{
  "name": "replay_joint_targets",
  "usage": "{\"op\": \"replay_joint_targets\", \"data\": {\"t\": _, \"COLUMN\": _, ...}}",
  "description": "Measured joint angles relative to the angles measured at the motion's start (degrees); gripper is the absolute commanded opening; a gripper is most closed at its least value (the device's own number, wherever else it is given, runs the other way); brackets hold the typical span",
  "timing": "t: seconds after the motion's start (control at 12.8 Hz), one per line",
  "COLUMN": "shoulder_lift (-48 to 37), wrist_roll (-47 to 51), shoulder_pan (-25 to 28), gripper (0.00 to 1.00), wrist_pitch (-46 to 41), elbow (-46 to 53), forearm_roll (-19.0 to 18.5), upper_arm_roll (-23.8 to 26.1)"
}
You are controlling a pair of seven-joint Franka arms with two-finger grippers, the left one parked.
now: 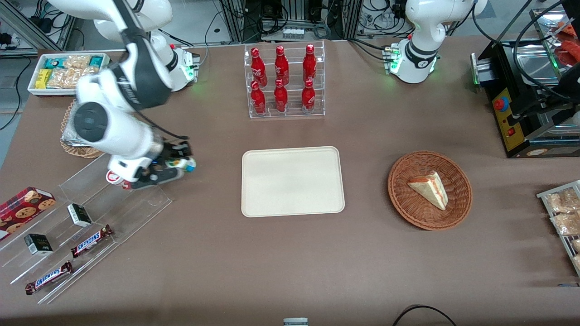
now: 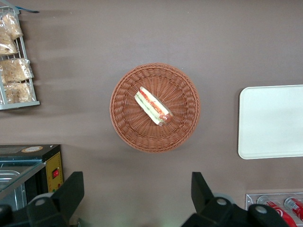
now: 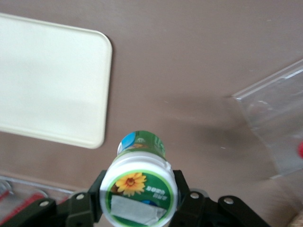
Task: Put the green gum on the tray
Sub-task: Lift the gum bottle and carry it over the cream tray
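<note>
Closest to my wrist camera is the white lid of the green gum, pinched between the two fingers of my pincer, one on each side just under the cap. I hold it by the lid end so the body points away from my wrist and can be set down base first. In the front view my pincer hangs above the brown counter, at the edge of the clear acrylic rack and between it and the tray, which lies bare and well apart toward the middle. The bottle is a short cylinder, green with a blue patch; its round lid bears a yellow flower on green and a pale label strip.
</note>
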Motion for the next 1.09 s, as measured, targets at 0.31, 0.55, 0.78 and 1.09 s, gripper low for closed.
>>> {"op": "replay_joint_targets", "data": {"t": 0.31, "shoulder_lift": 8.60, "wrist_roll": 16.84, "shoulder_pan": 9.00, "gripper": 0.00, "wrist_pitch": 6.77, "elbow": 5.08, "forearm_roll": 0.62, "upper_arm_roll": 0.03}}
{"op": "replay_joint_targets", "data": {"t": 0.55, "shoulder_lift": 15.63, "wrist_roll": 26.18, "shoulder_pan": 13.55, "gripper": 0.00, "wrist_pitch": 8.23, "elbow": 11.79, "forearm_roll": 0.71, "upper_arm_roll": 0.01}}
{"op": "replay_joint_targets", "data": {"t": 0.78, "shoulder_lift": 20.90, "wrist_roll": 32.25, "shoulder_pan": 16.76, "gripper": 0.00, "wrist_pitch": 13.45, "elbow": 14.81, "forearm_roll": 0.88, "upper_arm_roll": 0.00}}
{"op": "replay_joint_targets", "data": {"t": 1.09, "shoulder_lift": 24.93, "wrist_roll": 36.42, "shoulder_pan": 20.92, "gripper": 0.00, "wrist_pitch": 17.60, "elbow": 15.56, "forearm_roll": 0.88, "upper_arm_roll": -0.10}}
